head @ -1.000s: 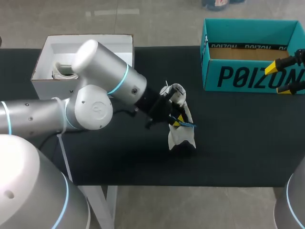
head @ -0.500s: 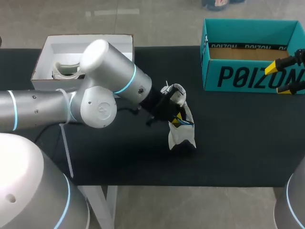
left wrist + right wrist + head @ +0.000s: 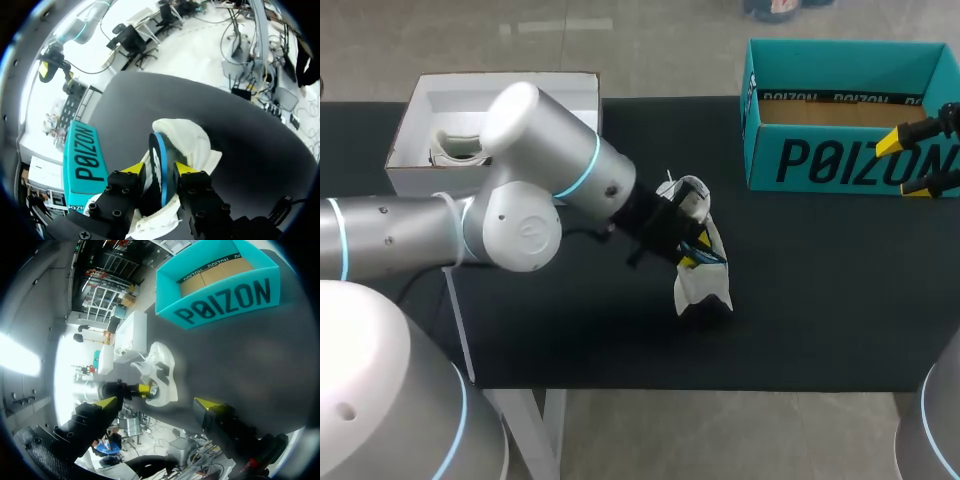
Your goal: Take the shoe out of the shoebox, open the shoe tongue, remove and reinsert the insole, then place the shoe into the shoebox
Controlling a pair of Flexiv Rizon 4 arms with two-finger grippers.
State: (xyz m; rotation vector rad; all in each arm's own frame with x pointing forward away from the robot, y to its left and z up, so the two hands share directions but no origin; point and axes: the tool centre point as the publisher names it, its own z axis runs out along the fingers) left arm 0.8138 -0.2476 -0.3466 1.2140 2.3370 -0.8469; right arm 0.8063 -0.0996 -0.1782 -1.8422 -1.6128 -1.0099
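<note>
1. A white box (image 3: 415, 125) sits at the left rear corner of the black worktop (image 3: 820, 290).
2. The left pincer (image 3: 158, 169) is drawn narrow, clamped on the blue insole (image 3: 159, 147), which stands edge-on in the white shoe (image 3: 702, 285). The shoe rests mid-worktop.
3. The teal shoebox (image 3: 850, 165) stands open at the right rear.
4. The right pincer (image 3: 908, 165) is spread wide, holding nothing, just before the shoebox's right end.

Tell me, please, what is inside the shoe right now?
A blue insole stands on edge in the shoe, pinched by the left gripper. Its lower end and the rest of the shoe's interior are hidden behind that gripper.
</note>
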